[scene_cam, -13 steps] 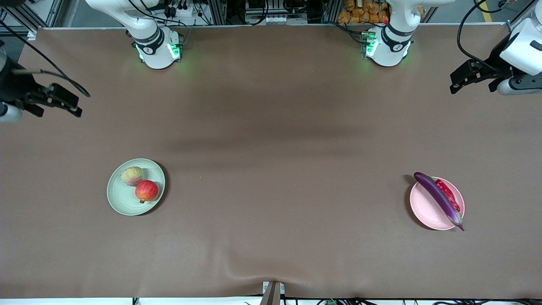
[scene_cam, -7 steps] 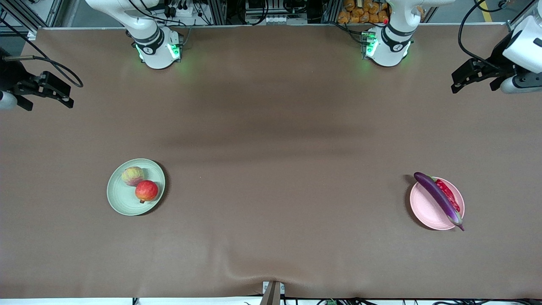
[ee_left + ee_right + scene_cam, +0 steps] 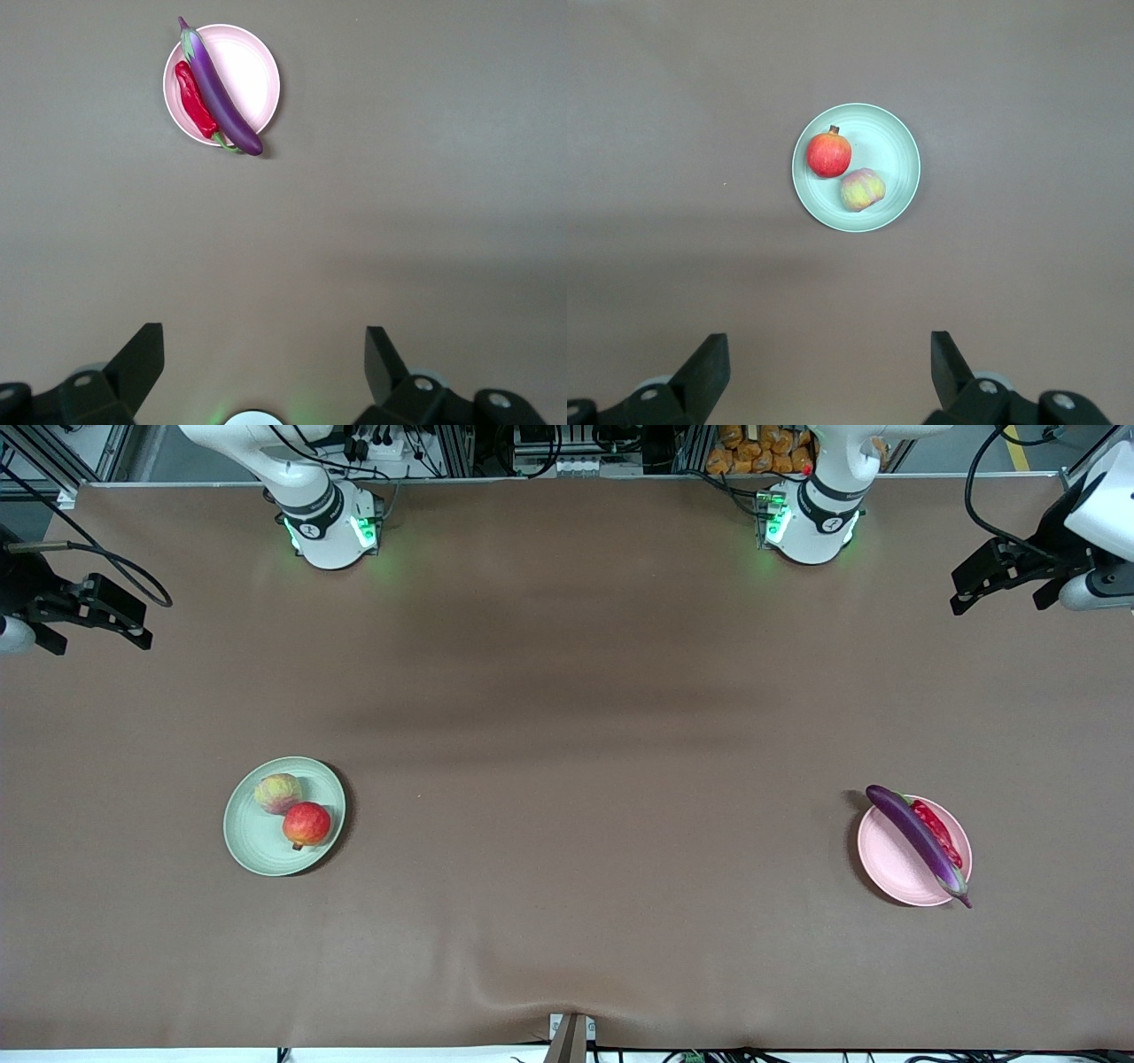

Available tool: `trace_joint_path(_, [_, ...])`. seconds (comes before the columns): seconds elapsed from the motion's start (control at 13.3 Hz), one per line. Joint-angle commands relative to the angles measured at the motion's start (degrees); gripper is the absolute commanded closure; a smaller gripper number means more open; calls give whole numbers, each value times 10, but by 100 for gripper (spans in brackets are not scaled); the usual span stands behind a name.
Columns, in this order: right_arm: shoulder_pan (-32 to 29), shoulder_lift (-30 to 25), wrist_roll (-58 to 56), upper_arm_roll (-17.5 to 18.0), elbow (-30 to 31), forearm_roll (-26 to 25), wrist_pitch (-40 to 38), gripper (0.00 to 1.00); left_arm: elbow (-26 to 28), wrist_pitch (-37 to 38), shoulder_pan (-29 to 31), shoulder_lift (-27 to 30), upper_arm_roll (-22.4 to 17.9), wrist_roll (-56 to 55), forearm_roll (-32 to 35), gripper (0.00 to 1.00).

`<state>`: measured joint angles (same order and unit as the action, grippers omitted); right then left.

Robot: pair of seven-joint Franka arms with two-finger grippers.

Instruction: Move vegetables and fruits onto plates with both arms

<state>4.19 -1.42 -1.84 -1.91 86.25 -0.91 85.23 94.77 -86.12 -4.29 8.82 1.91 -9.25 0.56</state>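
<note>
Overhead, left end effector (image 3: 257,359) and right end effector (image 3: 824,363) (both spread, empty) above brown table (image 3: 567,691).

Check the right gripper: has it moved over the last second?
Yes. The right gripper, open and empty, has drawn away from the green plate, toward the robots' edge of the table, at the right arm's end.

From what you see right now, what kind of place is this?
Probably a robotics lab test bench: two arm bases are fixed along a brown-covered table, cables and metal framing line its edge, and the eggplant and red fruit sit on plates.
</note>
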Motion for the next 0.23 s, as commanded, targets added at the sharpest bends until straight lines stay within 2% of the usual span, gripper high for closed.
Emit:
trace_joint_path(0.0, [-6, -11, -9, 4, 9, -10, -2, 0, -23, 23, 2, -7, 2, -9, -5, 0])
trace_joint_path(0.15, [-5, -11, -9, 5, 9, -10, -1, 0, -23, 24, 5, -6, 1, -9, -6, 0])
